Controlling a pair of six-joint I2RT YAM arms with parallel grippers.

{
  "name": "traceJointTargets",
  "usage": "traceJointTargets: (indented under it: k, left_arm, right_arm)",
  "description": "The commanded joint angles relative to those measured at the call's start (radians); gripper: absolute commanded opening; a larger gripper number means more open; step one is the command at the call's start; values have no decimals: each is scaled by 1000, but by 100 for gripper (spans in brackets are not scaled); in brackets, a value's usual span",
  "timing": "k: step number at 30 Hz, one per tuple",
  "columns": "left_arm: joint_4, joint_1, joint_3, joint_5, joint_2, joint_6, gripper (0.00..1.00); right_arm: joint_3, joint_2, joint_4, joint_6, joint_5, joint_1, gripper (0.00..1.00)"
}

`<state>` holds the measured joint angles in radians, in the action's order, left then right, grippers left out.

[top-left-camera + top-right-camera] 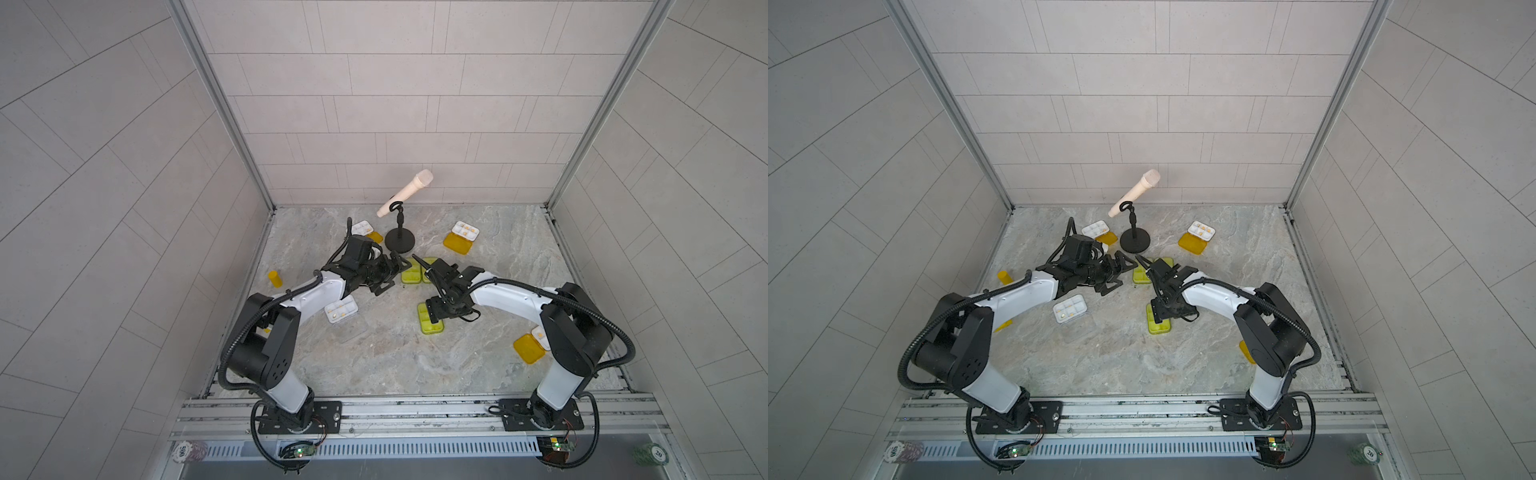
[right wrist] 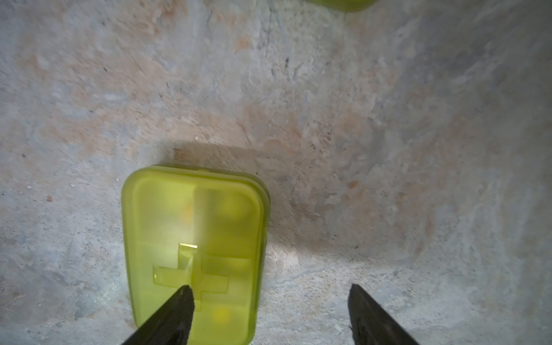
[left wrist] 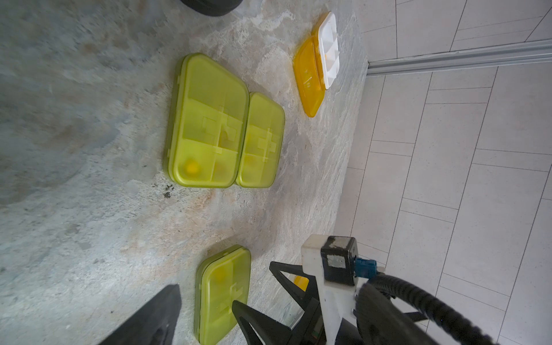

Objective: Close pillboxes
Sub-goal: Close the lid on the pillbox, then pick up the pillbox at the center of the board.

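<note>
- Right pincer hangs low over the table, jaws apart and nothing between them. One fingertip is over the lid of the lone lime pillbox, the other over bare stone.
- The lone lime pillbox is shut, lid flat. The wrist view is blurred, so I cannot tell whether the fingertip actually touches the lid.
- Left pincer is up off the table, jaws spread wide, holding nothing.
- Just ahead of the left pincer, between it and the right pincer, lie the near lime pillbox and the far lime pillbox. They are side by side, edges touching, both shut.
- Well beyond both pincers, the far orange-lidded pillbox lies open, with pills in its white tray.
- Just beyond the left pincer's wrist, the back orange-lidded pillbox is open too.
- Back along the left arm from its pincer, the clear-lidded pillbox lies open, tray up.
- Well behind the right pincer, by that arm's elbow, the elbow-side orange-lidded pillbox is open and partly hidden by the arm.
- The microphone stand is just beyond the left pincer. The yellow bottle is well to the left of it.
</note>
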<state>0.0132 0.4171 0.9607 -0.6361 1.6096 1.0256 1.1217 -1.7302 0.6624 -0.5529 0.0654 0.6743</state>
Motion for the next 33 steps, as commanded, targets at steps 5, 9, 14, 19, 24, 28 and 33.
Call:
traceJointTargets:
  k: [5, 9, 14, 19, 24, 28, 33]
  left_arm:
    - [24, -3, -10, -13, -12, 14, 96]
    - [24, -5, -9, -10, -11, 13, 96]
    - [22, -5, -10, -10, -10, 14, 96]
    - [22, -5, -8, -10, -8, 14, 96]
    - [21, -11, -7, -10, -12, 13, 96]
    - [20, -34, -8, -12, -25, 15, 96]
    - [18, -87, -8, -10, -51, 18, 96]
  right_arm:
    - [-23, -23, 26, 7, -47, 9, 83]
    - [-35, -25, 17, 5, -42, 10, 82]
    - [-61, -32, 16, 2, -58, 10, 82]
    - [-59, -30, 22, -6, -63, 12, 82]
    - [7, -8, 35, -29, -63, 54, 83]
    - [39, -18, 29, -57, -73, 98, 87]
    - [35, -49, 4, -93, -76, 133, 90]
